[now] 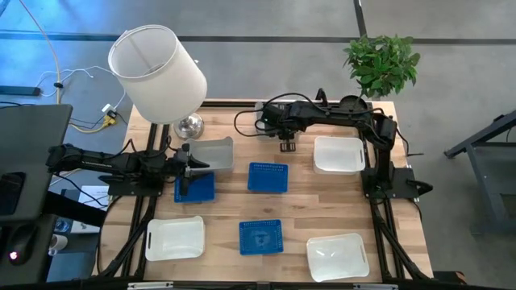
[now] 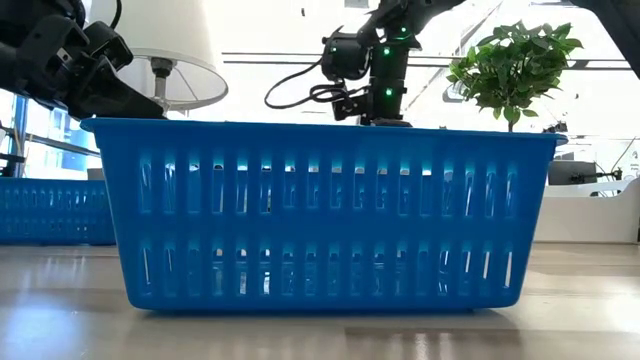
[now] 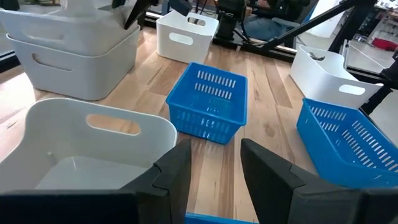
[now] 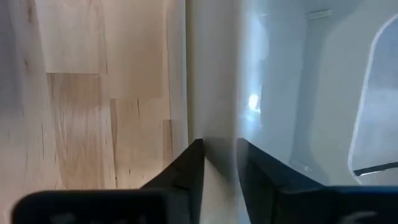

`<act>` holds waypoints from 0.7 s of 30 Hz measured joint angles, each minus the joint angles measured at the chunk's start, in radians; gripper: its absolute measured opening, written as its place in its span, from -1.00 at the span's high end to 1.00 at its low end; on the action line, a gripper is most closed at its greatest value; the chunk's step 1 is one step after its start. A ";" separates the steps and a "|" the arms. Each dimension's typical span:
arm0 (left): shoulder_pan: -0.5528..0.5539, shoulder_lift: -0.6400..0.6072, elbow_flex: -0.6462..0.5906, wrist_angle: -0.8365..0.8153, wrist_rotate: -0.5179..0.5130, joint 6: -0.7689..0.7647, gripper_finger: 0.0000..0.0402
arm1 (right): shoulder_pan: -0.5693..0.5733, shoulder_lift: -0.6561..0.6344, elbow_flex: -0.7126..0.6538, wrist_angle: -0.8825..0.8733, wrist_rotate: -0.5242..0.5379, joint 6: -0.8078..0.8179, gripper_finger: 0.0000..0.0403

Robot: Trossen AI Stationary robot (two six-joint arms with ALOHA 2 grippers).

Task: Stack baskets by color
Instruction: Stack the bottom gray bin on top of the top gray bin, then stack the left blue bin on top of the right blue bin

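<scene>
Three blue mesh baskets rest bottom-down on the wooden table: one mid-table (image 1: 268,177), one near the front (image 1: 260,236) and one at the left (image 1: 197,189). White baskets sit at the right (image 1: 339,155), front left (image 1: 175,239) and front right (image 1: 338,256). A light grey basket (image 1: 214,155) stands by the lamp. My left gripper (image 1: 189,167) (image 3: 216,155) hangs open over the left blue basket. My right gripper (image 1: 286,145) (image 4: 221,146) points steeply down. Its fingers are slightly apart, one on each side of a pale basket wall (image 4: 211,93). That basket is at the back, behind the middle blue one. My right gripper comes from above with one finger (image 4: 186,168) outside the pale basket's side wall (image 4: 214,134) and the other inside it. I cannot tell whether either finger touches the wall.
A lamp with a big white shade (image 1: 157,72) stands at the far left, a potted plant (image 1: 380,60) beyond the far right corner. In the left wrist view two grey baskets sit nested (image 3: 68,56), and a white one (image 3: 93,143) is close beside my left finger. Bare wood (image 1: 310,205) lies between the baskets.
</scene>
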 joint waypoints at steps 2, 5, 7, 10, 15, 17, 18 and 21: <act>0.000 0.000 0.000 0.000 0.000 0.008 0.36 | 0.000 -0.002 0.000 0.002 0.000 0.002 0.52; 0.000 0.000 0.000 0.000 0.000 0.044 0.36 | 0.008 -0.011 0.000 0.002 0.011 0.018 0.45; 0.000 0.000 0.000 0.000 0.000 0.052 0.36 | 0.019 -0.020 0.000 -0.003 0.037 0.037 0.44; 0.000 0.000 0.000 0.000 0.000 0.064 0.36 | 0.036 -0.041 0.000 -0.017 0.061 0.068 0.43; 0.000 0.000 0.000 0.003 0.002 0.087 0.36 | 0.076 -0.098 0.000 -0.023 0.048 0.156 0.43; 0.000 0.000 0.000 0.003 0.005 0.087 0.36 | 0.093 -0.120 0.000 -0.024 0.040 0.204 0.43; 0.000 0.000 0.002 0.001 0.006 0.087 0.36 | 0.101 -0.132 0.000 -0.022 0.041 0.224 0.43; 0.000 0.003 0.037 -0.048 0.007 0.087 0.36 | 0.128 -0.166 0.000 -0.024 0.045 0.271 0.43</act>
